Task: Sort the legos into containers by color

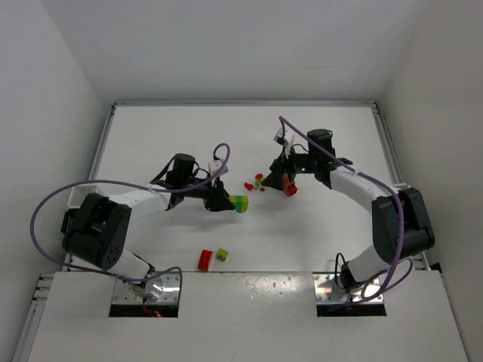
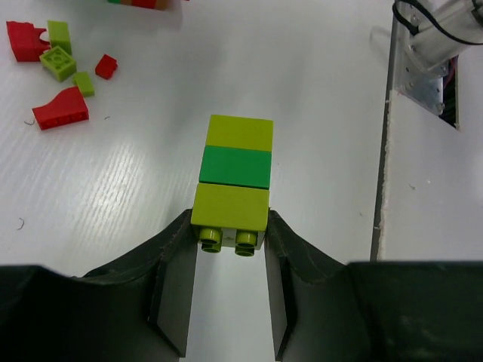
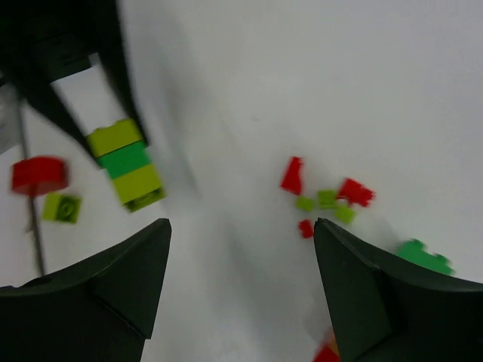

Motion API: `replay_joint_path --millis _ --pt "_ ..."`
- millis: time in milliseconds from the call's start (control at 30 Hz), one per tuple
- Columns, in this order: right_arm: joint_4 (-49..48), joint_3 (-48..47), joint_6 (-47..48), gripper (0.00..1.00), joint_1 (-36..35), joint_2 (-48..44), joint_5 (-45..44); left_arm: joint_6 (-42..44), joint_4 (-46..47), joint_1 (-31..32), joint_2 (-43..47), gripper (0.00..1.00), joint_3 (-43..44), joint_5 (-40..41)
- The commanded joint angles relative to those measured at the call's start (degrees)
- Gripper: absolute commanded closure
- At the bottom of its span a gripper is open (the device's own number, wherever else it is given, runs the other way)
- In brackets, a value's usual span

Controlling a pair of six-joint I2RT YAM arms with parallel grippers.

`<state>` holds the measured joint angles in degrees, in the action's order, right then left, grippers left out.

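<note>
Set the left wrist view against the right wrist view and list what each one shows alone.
Only the left wrist view: the grey metal plate with wiring. Only the right wrist view: the open right gripper, and a red brick beside a lime brick. Both: the left gripper shut on the lime-green-lime stack, and the loose red and lime cluster.

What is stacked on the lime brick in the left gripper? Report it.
A green brick is clicked onto the held lime brick, then a second lime brick. The left gripper's fingers cover the held brick's sides.
</note>
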<state>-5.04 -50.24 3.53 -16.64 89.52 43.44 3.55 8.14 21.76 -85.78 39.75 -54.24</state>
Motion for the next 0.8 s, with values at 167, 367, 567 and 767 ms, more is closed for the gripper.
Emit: replay_joint_path --millis 167,367,567,767 --pt "26.2 -3.3 28.0 0.2 -2.9 -0.6 25.6 6.7 -3.5 0.0 0.4 0.85 1.2 -8.5" --pt "28.6 -3.8 29.2 0.16 -5.8 0.0 26.2 4.4 -3.5 3.4 -0.1 0.85 2.9 -9.7" --pt "23.9 -4.9 24.3 0.16 -8.8 2.3 25.6 0.8 -0.4 5.9 -0.1 0.85 3.9 -9.0" --pt "17.0 -4.9 17.6 0.23 -9.9 4.0 22.8 -0.9 0.2 5.9 -0.1 0.85 3.9 -8.3"
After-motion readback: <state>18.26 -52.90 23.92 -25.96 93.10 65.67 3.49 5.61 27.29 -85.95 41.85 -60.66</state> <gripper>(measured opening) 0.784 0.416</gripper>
